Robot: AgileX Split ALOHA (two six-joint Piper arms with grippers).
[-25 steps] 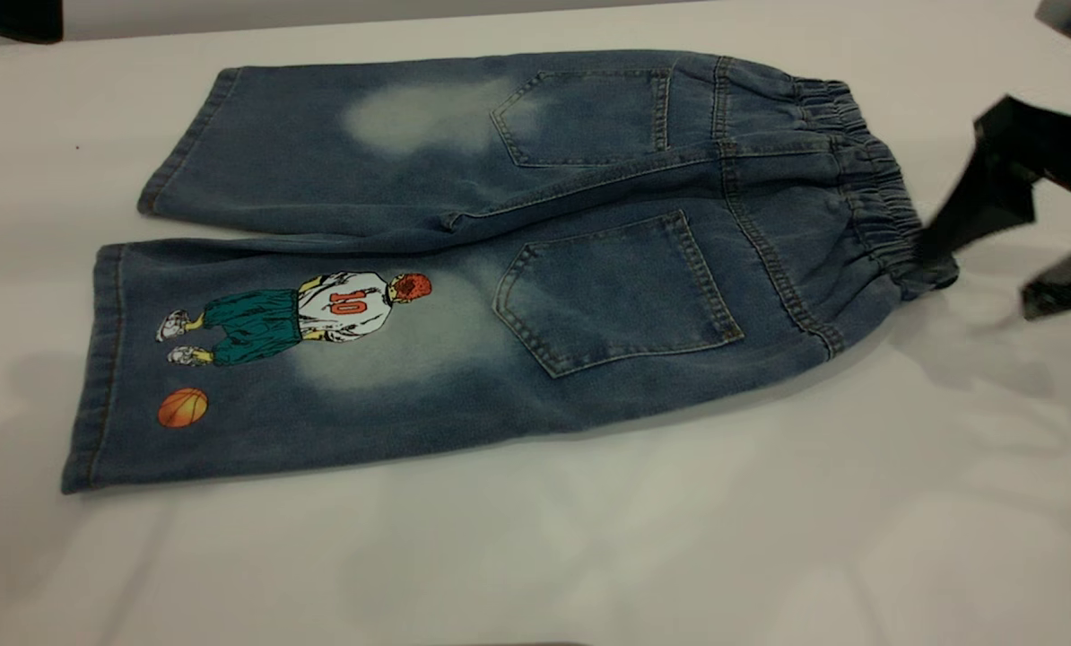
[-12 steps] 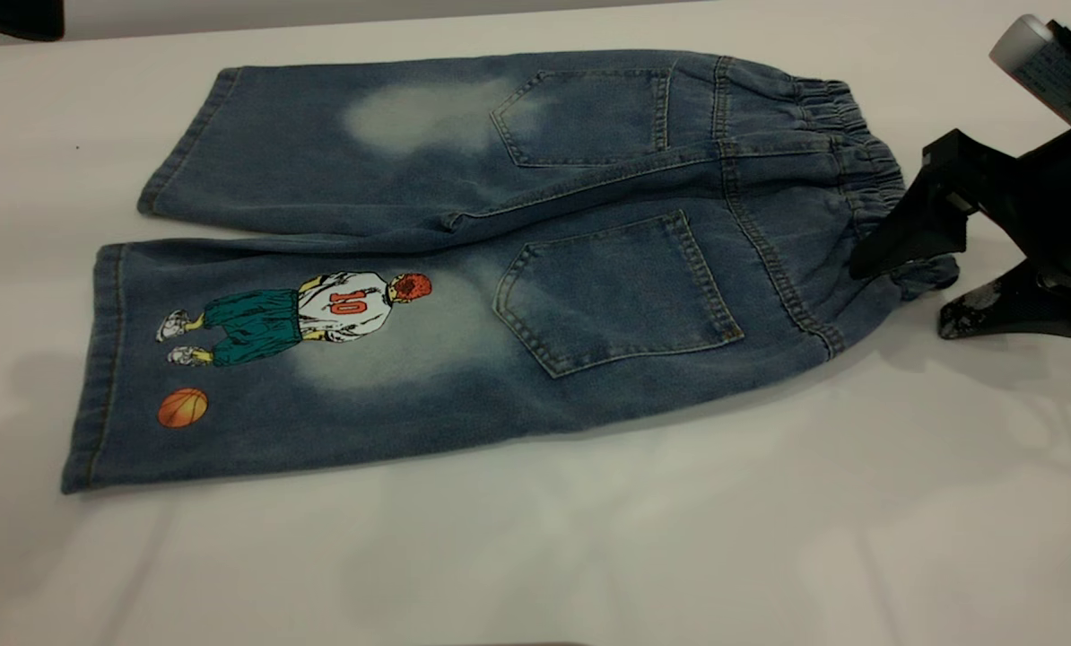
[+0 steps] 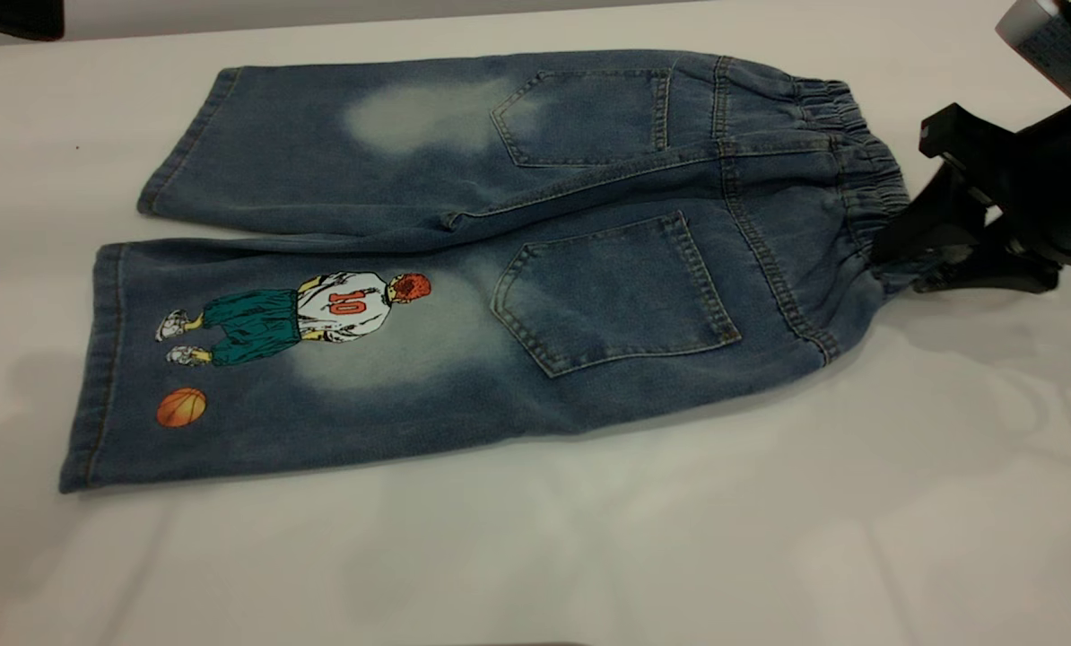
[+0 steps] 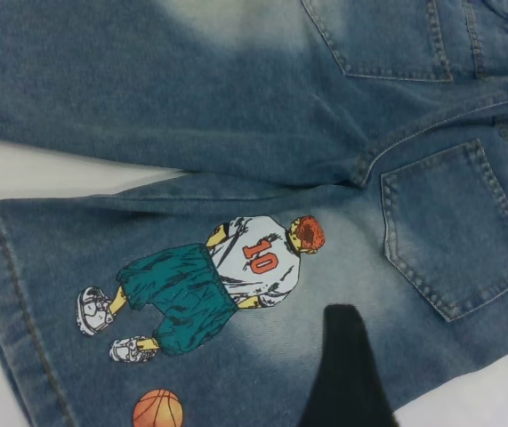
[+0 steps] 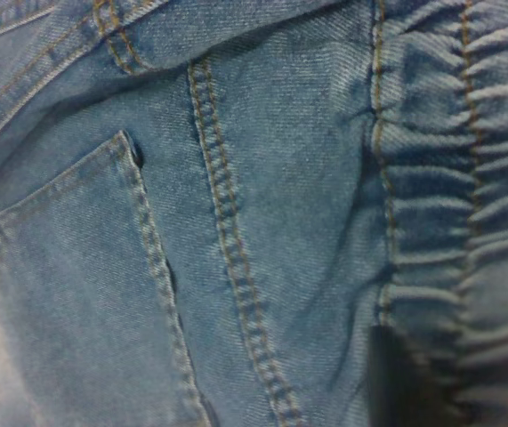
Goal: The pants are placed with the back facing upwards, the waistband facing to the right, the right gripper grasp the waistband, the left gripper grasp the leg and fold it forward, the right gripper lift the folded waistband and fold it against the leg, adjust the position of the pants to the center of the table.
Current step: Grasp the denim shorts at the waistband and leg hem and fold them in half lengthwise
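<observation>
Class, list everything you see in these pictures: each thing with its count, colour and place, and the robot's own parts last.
Pants: one, faded blue denim, flat on the table, back up.
Waistband: one, blue, at the pants' right end.
Leg: one, blue with player print, nearest the camera.
Table: one, white, under everything.
Right claw: one, black, closing on the waistband's near corner.
Left claw: one, black, above the printed leg; only one finger shows.
</observation>
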